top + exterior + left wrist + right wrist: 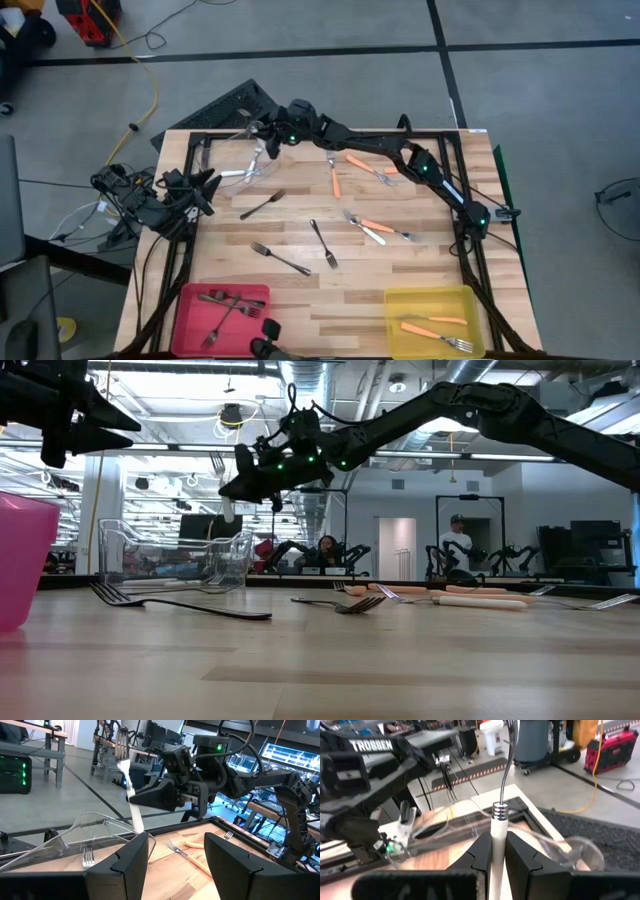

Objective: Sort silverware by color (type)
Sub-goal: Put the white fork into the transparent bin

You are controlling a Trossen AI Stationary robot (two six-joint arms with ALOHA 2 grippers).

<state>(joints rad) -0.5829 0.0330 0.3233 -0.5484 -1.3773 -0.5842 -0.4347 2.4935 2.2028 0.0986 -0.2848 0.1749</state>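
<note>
My right gripper [263, 134] reaches across to the table's far left and is shut on a fork with a white handle and a silver head [131, 790]. It holds the fork above a clear plastic bin [235, 162], which also shows in the low view [170, 555]. One silver fork head [88, 855] shows inside that bin. My left gripper [175, 857] is open and empty, raised at the table's left edge [205, 187] beside the bin. Dark forks [280, 258] and orange-handled forks [335, 178] lie flat on the wooden table. My right gripper pinches the fork's white handle [498, 832] between its two fingers, a little below the silver collar. The fingers [150, 797] come about level from the table's right and lie across the handle. The fork stands nearly upright, tines up [217, 461], lifted clear above the clear bin.
A pink bin [190, 300] with dark forks stands at the near left. A yellow bin [470, 300] with orange-handled forks stands at the near right. Loose forks lie across the table's middle [322, 243] and far right [368, 166]. Black frame rails edge the table.
</note>
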